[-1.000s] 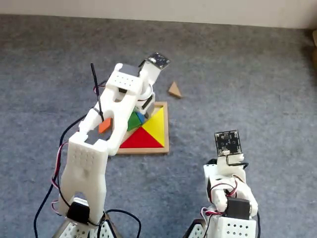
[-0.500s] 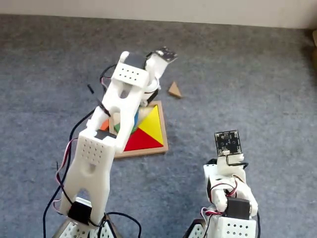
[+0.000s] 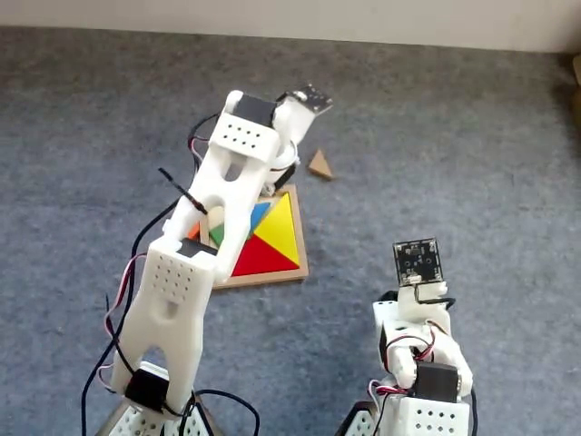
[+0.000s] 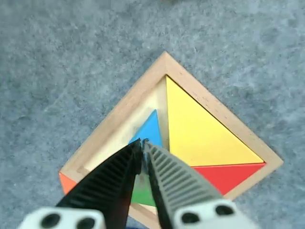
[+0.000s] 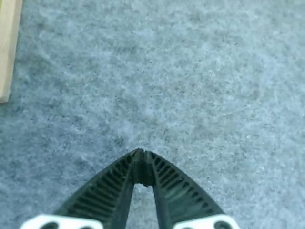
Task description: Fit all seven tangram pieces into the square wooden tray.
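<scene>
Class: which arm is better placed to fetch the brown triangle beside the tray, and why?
Left, probably: the left gripper is over the tray, near the triangle; the right arm is folded back.

Indoor room with grey carpet (image 3: 472, 136)

Grey-blue carpet (image 3: 472, 163) underlies everything I can see. The pile is short and mottled lighter and darker, and I get the same weave close up on both wrist feeds.

On the high feed at 12 o'clock, a pale strip (image 3: 408, 23) runs the full width along the carpet's far edge. I can't tell whether it is wall or skirting.

At 2 o'clock a small tan object (image 3: 577, 73) is cut by the frame edge, too little of it showing for me to identify.

The light is soft and even, with faint, blurred shadows on the pile.
</scene>
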